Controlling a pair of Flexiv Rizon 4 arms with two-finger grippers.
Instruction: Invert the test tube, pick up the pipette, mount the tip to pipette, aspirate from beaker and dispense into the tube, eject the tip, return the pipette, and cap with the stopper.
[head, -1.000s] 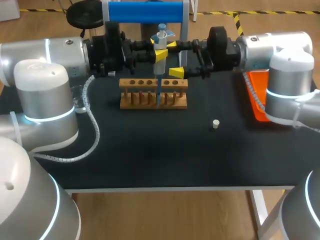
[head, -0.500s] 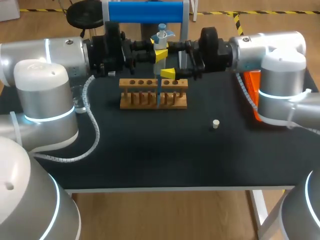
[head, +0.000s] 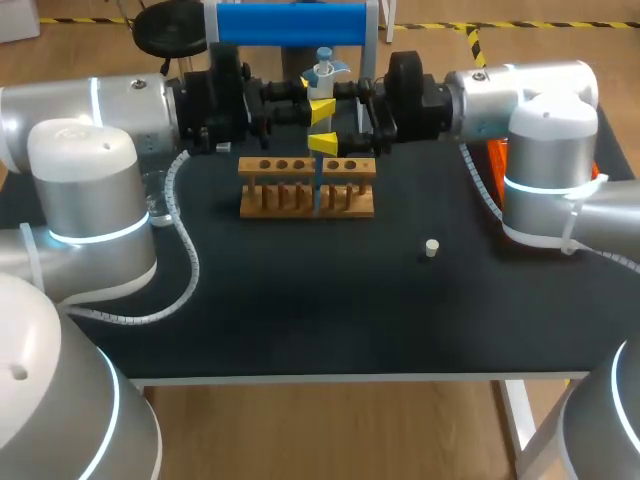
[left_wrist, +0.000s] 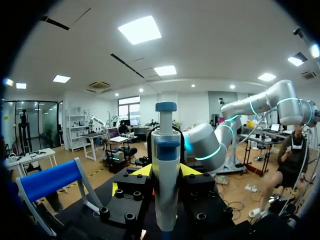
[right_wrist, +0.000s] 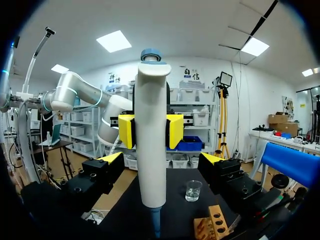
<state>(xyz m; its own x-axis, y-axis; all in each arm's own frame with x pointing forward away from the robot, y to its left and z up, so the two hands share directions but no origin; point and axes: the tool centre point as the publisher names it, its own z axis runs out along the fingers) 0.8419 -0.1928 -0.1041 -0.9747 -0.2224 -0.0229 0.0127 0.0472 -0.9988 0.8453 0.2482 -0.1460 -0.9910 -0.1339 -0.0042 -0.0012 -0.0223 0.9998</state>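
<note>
Starting left of the wooden test-tube rack (head: 307, 190), the beaker (right_wrist: 193, 190) stands on the table right beside my left arm and its hose. Above and just behind the rack, my left gripper (head: 320, 104) has its yellow tips clamped on the pipette (head: 321, 80), which stands upright over the rack's middle. The pipette has a white body, a blue plunger cap and a slim blue tip (head: 317, 182) running down to the rack's top rail. Whether it enters a tube I cannot tell.

My right gripper (right_wrist: 162, 158) hangs above the rack's right half with its fingers spread wide, one on each side of the pipette, touching nothing. My worry is that closing so near the left gripper could knock it or twist the pipette, and the tip would then lever against the rack. The stopper (head: 431, 248) lies right of the rack and nearer me. I judge it safe.
</note>
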